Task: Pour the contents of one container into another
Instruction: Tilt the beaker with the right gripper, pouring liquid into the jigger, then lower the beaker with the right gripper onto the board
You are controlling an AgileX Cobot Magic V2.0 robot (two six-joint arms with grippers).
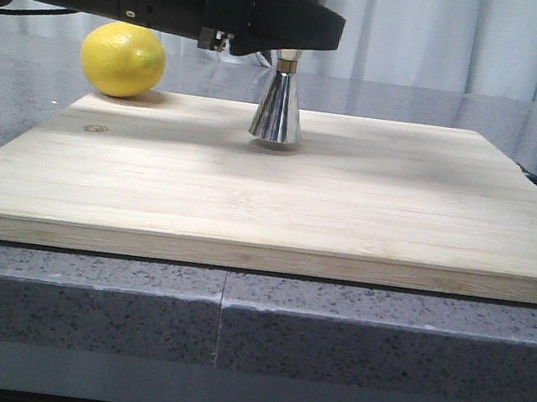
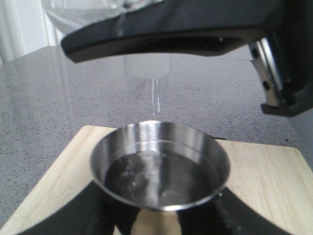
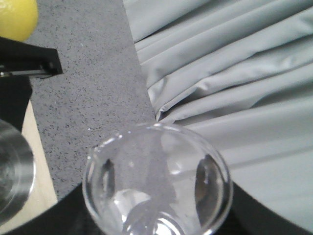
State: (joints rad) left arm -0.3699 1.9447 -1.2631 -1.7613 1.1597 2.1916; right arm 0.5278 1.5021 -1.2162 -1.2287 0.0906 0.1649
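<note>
The wooden board lies on the grey counter, its near edge close to the counter's front. The jigger stands upright toward the board's far edge, around the middle. The left gripper is clenched on its upper cup; water lies inside the cup. The beaker hangs tilted above the jigger, in the right gripper, whose fingers show dark through the glass. A lemon rests at the far left corner.
</note>
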